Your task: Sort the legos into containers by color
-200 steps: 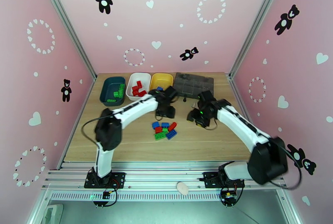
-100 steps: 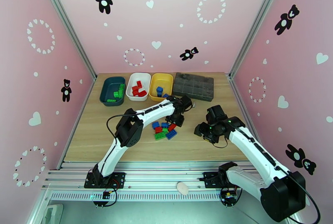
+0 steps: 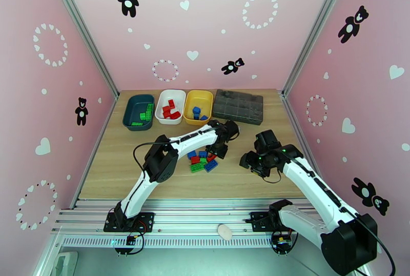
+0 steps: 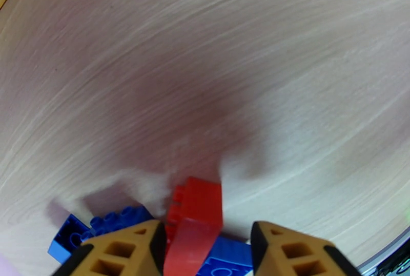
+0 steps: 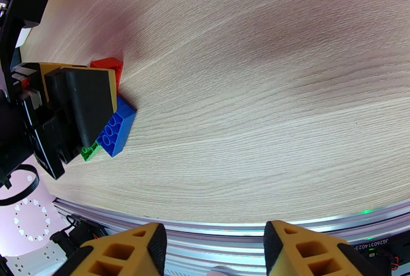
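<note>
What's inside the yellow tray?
At least two blue legos sit in the yellow tray, toward its near end. Anything tucked tight against the near wall would be hidden from above.

Bare wooden tabletop: open in front of the loose pile of red, green and blue studded bricks. Back edge lined by dark teal plastic tray, white plastic tray, yellow plastic tray, dark grey compartmented box.

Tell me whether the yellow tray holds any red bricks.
No, the yellow tray holds blue bricks; red bricks lie in the white tray.
</note>
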`<state>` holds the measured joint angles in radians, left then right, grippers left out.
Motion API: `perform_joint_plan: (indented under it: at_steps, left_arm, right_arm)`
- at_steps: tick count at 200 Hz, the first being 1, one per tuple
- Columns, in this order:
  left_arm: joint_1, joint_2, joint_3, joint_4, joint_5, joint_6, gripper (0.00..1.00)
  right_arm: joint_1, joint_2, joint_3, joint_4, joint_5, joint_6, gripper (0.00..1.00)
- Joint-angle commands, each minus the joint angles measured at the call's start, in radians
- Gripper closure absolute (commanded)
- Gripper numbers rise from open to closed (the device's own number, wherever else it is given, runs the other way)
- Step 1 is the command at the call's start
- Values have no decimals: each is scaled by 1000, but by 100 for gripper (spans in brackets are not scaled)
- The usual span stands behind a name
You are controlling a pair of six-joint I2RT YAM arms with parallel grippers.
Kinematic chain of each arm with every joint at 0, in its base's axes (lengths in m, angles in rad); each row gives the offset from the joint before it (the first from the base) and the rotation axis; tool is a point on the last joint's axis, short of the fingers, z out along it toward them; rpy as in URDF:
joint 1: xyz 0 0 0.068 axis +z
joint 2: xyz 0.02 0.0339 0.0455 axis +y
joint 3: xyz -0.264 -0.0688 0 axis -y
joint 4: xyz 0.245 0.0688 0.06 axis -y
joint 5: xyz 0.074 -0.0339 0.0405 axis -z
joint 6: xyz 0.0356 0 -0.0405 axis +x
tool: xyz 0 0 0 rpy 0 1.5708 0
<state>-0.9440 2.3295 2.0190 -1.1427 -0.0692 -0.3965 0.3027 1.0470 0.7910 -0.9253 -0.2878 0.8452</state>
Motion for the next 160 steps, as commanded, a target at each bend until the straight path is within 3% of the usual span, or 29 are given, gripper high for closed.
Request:
perform_joint_plan:
  at_steps: [1, 50, 160]
  left_arm:
    - [-5, 27, 6, -20, -25, -8, 51]
    - [-5, 45, 17, -36, -41, -10, 53]
    - [-6, 47, -39, -29, -57, -13, 48]
  right_arm:
    - [-9, 16, -1, -11, -13, -21, 45]
    - [-16, 46, 14, 6, -23, -29, 45]
    - [-17, 104, 30, 46, -34, -23, 45]
